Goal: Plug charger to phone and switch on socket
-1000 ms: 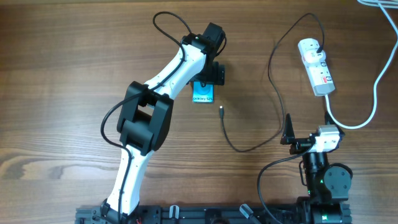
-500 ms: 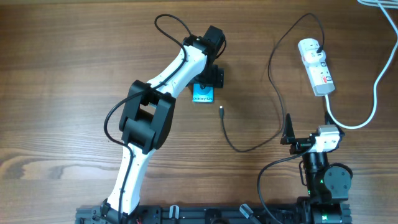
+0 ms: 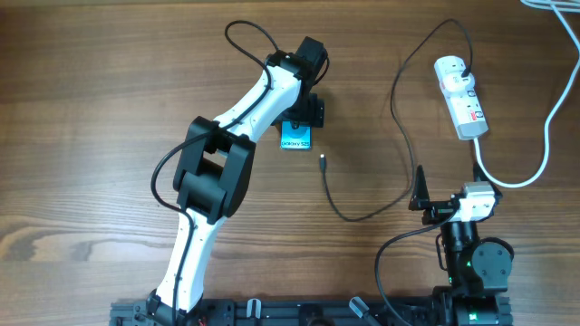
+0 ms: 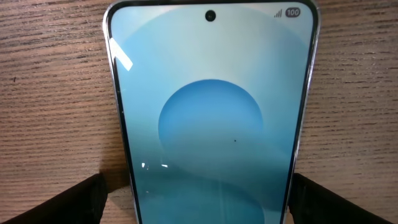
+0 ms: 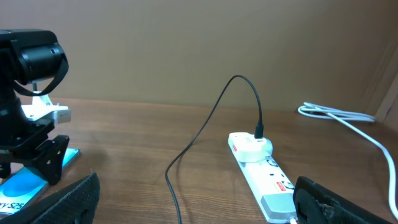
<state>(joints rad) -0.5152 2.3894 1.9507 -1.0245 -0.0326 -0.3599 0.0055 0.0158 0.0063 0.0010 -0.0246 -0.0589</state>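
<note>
The left gripper (image 4: 198, 194) straddles the phone (image 4: 208, 124), spread wide, so an uneven squeeze could twist it away from the charger plug tip (image 3: 323, 161) at its 4 o'clock.

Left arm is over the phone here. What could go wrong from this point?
The left claw straddles the phone with a gap on one side only; an off-centre close could skew it.
The charger's plug tip lies loose near the phone, so a sliding phone might knock it away.
The white cord of the socket curves close by the open right claw; reaching for the switch could snag it.
</note>
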